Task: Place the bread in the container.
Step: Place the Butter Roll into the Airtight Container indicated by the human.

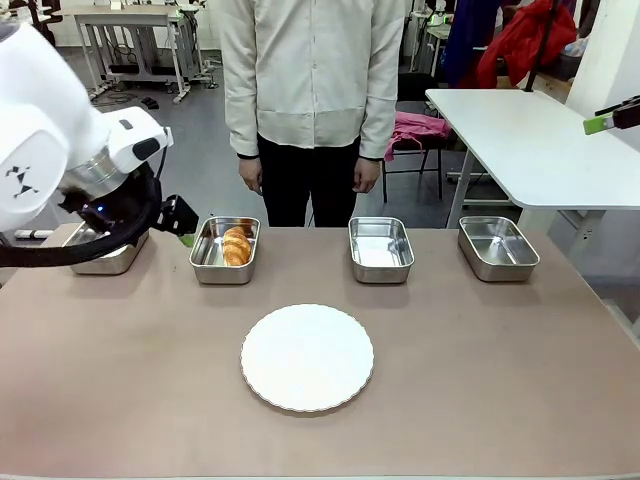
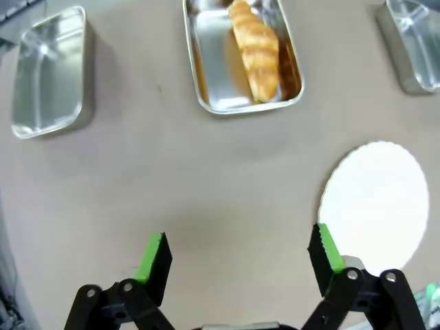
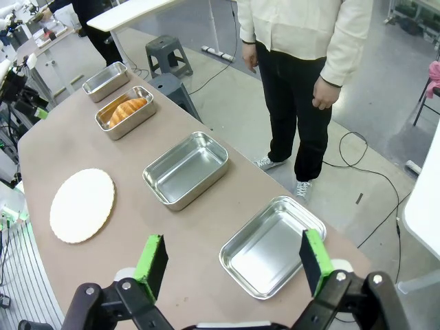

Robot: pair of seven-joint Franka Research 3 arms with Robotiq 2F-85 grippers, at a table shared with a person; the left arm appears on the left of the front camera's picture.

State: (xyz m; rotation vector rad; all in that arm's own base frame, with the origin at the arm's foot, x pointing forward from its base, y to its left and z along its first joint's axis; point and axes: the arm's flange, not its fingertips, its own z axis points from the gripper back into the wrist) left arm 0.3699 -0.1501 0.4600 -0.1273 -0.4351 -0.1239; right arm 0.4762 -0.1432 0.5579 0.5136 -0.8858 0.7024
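The bread (image 1: 236,245) lies inside the container (image 1: 212,271), the second steel tray from the robot's left in a row of four along the far edge of the bench (image 1: 480,380); its long axis runs with the tray's long side, one end towards the person and the other towards the robot, and it sits against the right half of the tray with bare metal on its left; in the left wrist view the bread (image 2: 255,48) appears slightly slanted within the container (image 2: 213,82). The left gripper (image 2: 239,254) hangs above bare bench short of that tray, its fingers (image 2: 152,258) spread wide with nothing between them; in the front view the left gripper (image 1: 180,222) sits just left of the container, between it and the leftmost tray (image 1: 100,262). The right gripper (image 3: 234,265) is also wide open and empty, raised above the bench near the rightmost tray (image 3: 265,251). A round white plate (image 1: 307,357) rests in the middle of the bench, bare; the third tray (image 1: 381,248) is empty too. A person (image 1: 310,90) stands behind the bench, arms down.
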